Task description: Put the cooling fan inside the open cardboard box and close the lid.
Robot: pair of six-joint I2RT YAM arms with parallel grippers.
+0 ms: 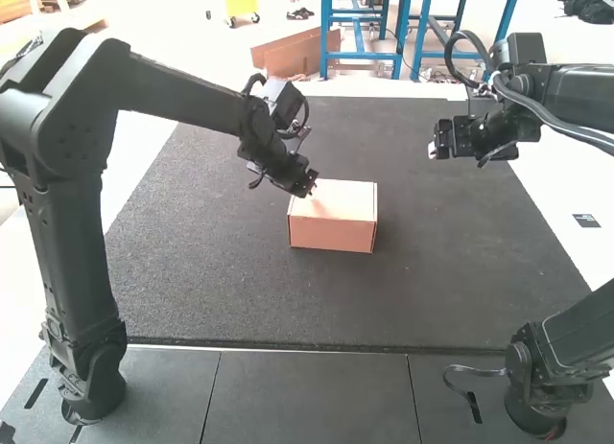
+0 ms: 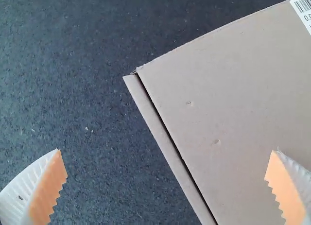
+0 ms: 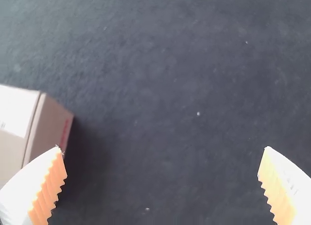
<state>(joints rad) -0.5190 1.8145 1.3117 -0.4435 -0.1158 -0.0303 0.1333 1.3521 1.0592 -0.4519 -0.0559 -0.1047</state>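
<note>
You see the plain brown cardboard box (image 1: 333,214), its lid lying flat and shut, standing near the middle of the dark grey mat (image 1: 192,233) that covers the desk. Your left end effector (image 1: 307,186) hangs just above the box's left top corner, its white ribbed, orange-padded fingers (image 2: 46,183) spread wide and holding nothing. Your right end effector (image 1: 437,142) hovers well apart to the right over bare mat, likewise wide open and empty.
</note>
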